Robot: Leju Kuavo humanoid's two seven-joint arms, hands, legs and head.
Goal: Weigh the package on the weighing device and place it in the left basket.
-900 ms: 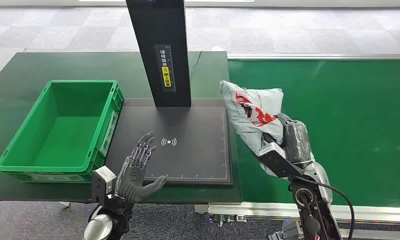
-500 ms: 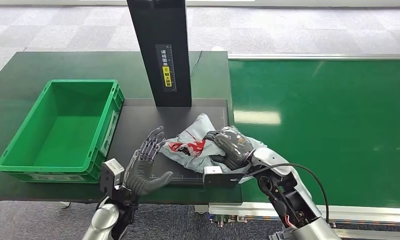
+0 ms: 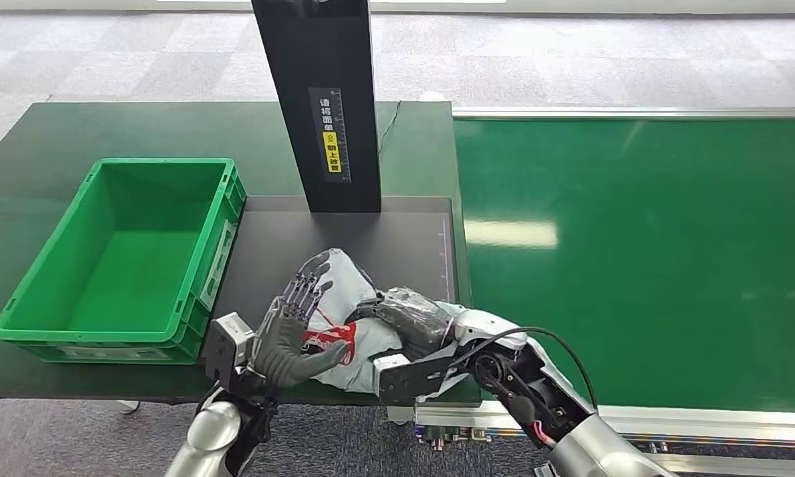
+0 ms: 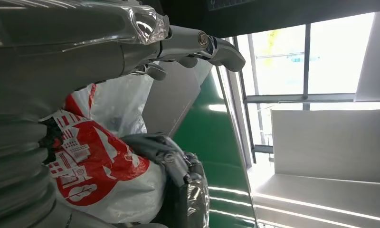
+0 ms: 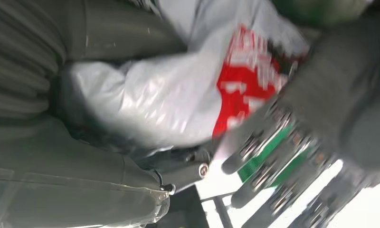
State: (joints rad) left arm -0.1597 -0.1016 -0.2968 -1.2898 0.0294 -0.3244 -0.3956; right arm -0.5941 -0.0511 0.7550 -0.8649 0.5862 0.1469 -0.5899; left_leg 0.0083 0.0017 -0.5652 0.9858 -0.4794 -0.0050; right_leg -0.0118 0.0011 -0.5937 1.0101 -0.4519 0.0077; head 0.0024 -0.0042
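Right hand (image 3: 413, 316) grips the grey-and-red poly-bag package (image 3: 349, 318) over the black weighing platform (image 3: 394, 248) — left hand (image 3: 289, 333), fingers spread, presses its other side beside the green basket (image 3: 36, 308).

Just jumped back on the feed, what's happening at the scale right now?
The robot has the grey and red package over the near edge of the black weighing platform. The right hand grips it from the right side, and the left hand is against its left side with fingers spread over the bag. Whether the package is resting fully on the platform is unclear. The green basket on the left holds nothing, and the green conveyor to the right is bare.
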